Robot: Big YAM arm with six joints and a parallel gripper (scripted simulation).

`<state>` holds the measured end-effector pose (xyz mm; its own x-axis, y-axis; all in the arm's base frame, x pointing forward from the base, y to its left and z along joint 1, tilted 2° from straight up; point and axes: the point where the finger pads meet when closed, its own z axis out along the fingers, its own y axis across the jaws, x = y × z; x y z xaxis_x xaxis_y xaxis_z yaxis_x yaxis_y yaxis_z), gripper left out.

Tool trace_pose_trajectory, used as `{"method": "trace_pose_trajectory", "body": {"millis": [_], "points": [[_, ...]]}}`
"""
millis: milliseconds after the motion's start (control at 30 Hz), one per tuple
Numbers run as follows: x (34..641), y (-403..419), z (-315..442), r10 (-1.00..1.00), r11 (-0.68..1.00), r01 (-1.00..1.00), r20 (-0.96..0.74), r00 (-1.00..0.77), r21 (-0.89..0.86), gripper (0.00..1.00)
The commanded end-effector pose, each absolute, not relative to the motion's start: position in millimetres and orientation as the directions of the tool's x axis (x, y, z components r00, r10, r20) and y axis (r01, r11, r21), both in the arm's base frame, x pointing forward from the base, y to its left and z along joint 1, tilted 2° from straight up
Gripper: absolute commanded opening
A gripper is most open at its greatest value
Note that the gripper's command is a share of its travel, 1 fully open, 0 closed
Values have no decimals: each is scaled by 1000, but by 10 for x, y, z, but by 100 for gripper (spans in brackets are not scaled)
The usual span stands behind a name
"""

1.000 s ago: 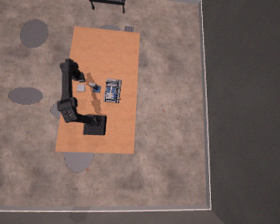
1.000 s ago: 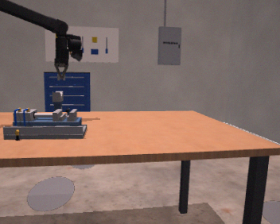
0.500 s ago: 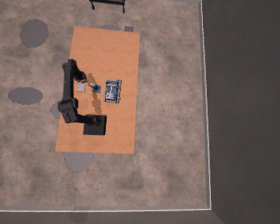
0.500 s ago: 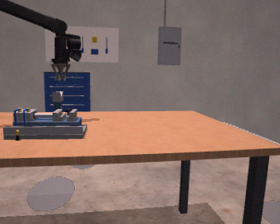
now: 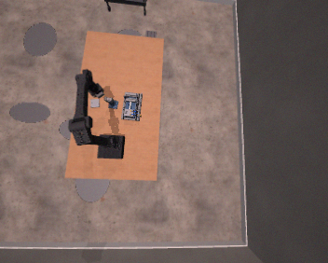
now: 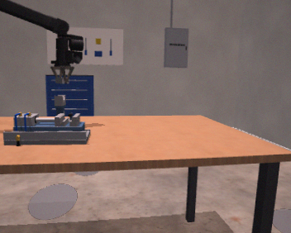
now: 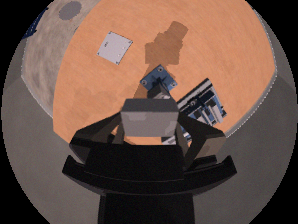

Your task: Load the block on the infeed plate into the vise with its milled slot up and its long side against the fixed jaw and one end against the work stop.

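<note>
My gripper (image 6: 62, 77) (image 7: 149, 113) is shut on the part (image 6: 62, 79) (image 7: 149, 123), a grey block held crosswise between the fingers. It hangs in the air above and near the V-block (image 6: 59, 100) (image 7: 159, 91), which stands on a post with a blue base (image 7: 154, 76) (image 5: 114, 105). Which way the milled slot faces cannot be told. The vise (image 5: 131, 107) (image 7: 203, 106) stands beside the V-block. In the exterior view the fixed jaw (image 6: 76, 120) is on the right and the moving jaw (image 6: 60, 120) left of it, with a gap between. The work stop is too small to tell.
The pale infeed plate (image 5: 95, 103) (image 7: 115, 48) lies on the table with nothing on it, on the V-block's other side from the vise. The air cylinder (image 6: 28, 120) with blue hoses is at the vise's left end. The arm's base (image 5: 111, 147) stands on the table.
</note>
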<state>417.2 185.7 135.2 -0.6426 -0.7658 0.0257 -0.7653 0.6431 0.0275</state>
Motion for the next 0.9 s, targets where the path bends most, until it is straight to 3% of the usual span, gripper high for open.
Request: {"method": "trace_pose_trajectory", "body": {"millis": [0, 867], "points": [[4253, 1785, 1549, -819, 574, -819, -23, -574, 5, 0], [4250, 1563, 1535, -970, 243, -970, -22, -243, -6, 0]]}}
